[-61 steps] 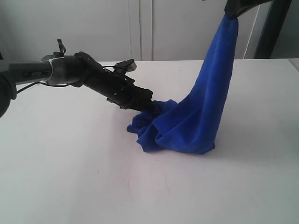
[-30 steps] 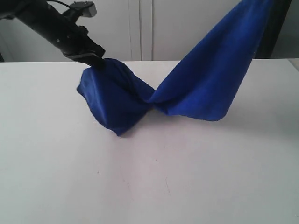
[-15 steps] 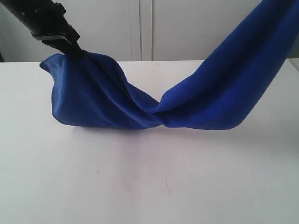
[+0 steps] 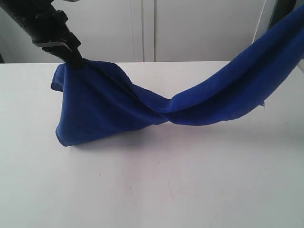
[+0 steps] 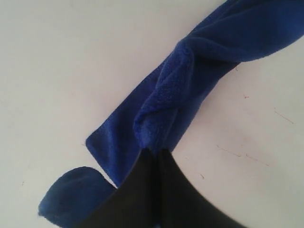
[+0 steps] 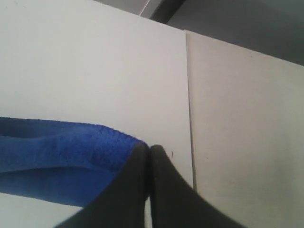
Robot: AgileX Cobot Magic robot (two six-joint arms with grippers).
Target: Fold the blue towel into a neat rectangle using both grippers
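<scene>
The blue towel point(image 4: 156, 102) hangs twisted in the air between both arms, sagging toward the white table point(image 4: 152, 190) at its left end. My left gripper point(image 4: 76, 61) is shut on the towel's upper left corner, high at the back left. In the left wrist view the towel point(image 5: 180, 90) runs away from the closed left gripper point(image 5: 156, 153) as a twisted band. The right gripper is out of the exterior view beyond the upper right. In the right wrist view the right gripper point(image 6: 148, 148) is shut on the towel's edge point(image 6: 61, 152). A small white tag shows at the towel's lower edge, at the right in the exterior view.
White cabinet doors point(image 4: 190, 28) stand behind the table. A dark upright post point(image 4: 280, 9) is at the far right back. In the right wrist view a seam point(image 6: 189, 95) divides two tabletop panels below the gripper.
Both arms have lifted the towel off the table and pulled its ends apart. In the last half second the span stretched straighter and the left hanging part dropped lower.
</scene>
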